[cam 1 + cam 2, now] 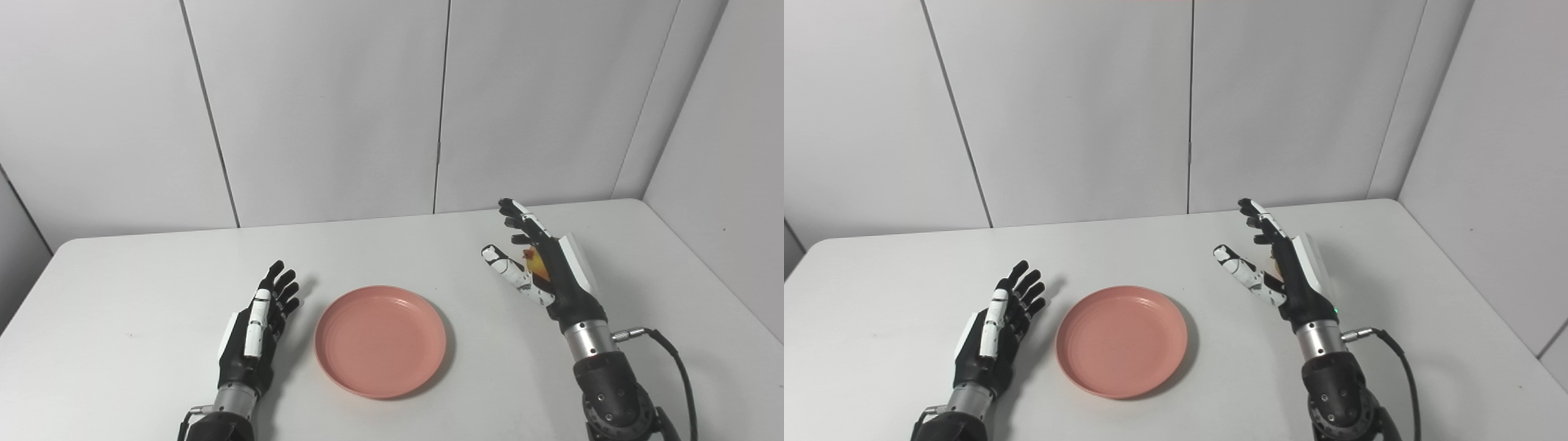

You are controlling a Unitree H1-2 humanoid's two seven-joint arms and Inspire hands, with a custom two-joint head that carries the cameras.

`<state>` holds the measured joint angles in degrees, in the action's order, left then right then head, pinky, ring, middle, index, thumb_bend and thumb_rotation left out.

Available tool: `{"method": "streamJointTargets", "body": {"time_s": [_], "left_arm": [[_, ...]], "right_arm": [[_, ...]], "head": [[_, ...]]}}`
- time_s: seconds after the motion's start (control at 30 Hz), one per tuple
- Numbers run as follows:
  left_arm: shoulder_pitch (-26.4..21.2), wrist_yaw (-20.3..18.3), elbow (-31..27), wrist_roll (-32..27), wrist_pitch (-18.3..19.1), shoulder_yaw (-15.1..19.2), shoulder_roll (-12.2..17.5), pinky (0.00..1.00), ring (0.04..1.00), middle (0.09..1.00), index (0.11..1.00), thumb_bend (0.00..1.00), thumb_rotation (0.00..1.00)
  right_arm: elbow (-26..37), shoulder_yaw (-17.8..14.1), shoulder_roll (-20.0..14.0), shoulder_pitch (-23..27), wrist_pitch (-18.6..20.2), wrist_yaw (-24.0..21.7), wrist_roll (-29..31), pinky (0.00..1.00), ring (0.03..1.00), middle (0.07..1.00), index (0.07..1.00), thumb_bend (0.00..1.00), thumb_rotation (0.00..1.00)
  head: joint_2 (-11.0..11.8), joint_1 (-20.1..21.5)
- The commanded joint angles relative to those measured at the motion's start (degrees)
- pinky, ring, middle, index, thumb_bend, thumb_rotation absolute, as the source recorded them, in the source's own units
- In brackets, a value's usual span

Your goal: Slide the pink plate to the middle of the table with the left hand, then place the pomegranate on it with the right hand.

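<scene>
Pomegranate (538, 264) showed only as a small orange-red patch with a red tip between the thumb and fingers of the right hand (548, 269); the palm hid most of it, so its full shape could not be told. That hand stood over the right part of the table (153, 288), fingers (520, 220) raised and spread, thumb (511, 272) stretched out toward the middle. The fingers were apart and did not wrap the fruit; whether any of them touched it could not be told, and in the right eye view only a sliver of it was visible behind the hand.

The left hand (257, 324) was on the left side of the table, held edge-on with its fingers extended forward and loosely apart, gripping nothing. It sat just beside the pink plate (380, 341), a narrow strip of bare tabletop showing between them.

The pink plate lay flat near the middle of the table, between the two hands, nearer the left hand than the right. Nothing rested on it. A black cable (674, 361) looped from the right wrist toward the bottom edge. Behind the table stood plain white wall panels (318, 110).
</scene>
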<state>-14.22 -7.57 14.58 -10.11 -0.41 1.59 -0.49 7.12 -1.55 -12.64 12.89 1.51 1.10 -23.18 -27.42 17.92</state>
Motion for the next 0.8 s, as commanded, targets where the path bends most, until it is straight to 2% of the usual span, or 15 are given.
{"method": "streamJointTargets", "body": {"time_s": [0.0,0.1,0.27,0.47,0.67,0.77], "left_arm": [[1.99,-0.79,2.82,-0.65,-0.10,0.49,0.84,0.93,0.932,0.932,0.923,0.37,1.00],[2.02,-1.25,2.95,-1.24,0.15,0.70,0.87,0.95,0.945,0.944,0.937,0.37,1.00],[1.84,-1.76,3.70,-1.92,-0.48,0.92,1.08,0.96,0.948,0.947,0.939,0.36,1.00],[1.79,-2.60,4.14,-2.54,-0.80,1.35,1.35,0.96,0.954,0.955,0.945,0.35,1.00],[1.95,-2.63,3.64,-2.96,-0.25,1.58,1.73,0.96,0.950,0.952,0.942,0.35,1.00],[2.01,-2.78,3.37,-3.10,0.01,1.74,1.92,0.95,0.946,0.948,0.939,0.34,1.00]], "right_arm": [[3.30,-1.07,-1.85,3.05,-0.35,1.24,-1.42,0.78,0.847,0.877,0.884,0.67,0.86],[4.36,-1.85,-3.71,3.90,-0.14,1.42,-3.33,0.81,0.861,0.885,0.901,0.74,0.84],[4.35,-2.93,-6.64,5.48,0.43,1.46,-6.45,0.82,0.873,0.897,0.918,0.80,0.78],[2.66,-3.20,-10.42,6.35,-0.61,1.80,-10.49,0.83,0.898,0.926,0.935,0.85,0.65],[0.15,-2.11,-13.40,7.47,2.20,-0.02,-14.98,0.79,0.895,0.949,0.954,0.90,0.54],[-1.42,-1.04,-14.96,8.34,4.67,-1.60,-18.60,0.79,0.905,0.957,0.972,0.93,0.55]], "head": [[0.21,0.56],[0.31,0.91],[0.78,2.18],[0.81,3.26],[0.33,4.47],[0.00,4.93]]}}
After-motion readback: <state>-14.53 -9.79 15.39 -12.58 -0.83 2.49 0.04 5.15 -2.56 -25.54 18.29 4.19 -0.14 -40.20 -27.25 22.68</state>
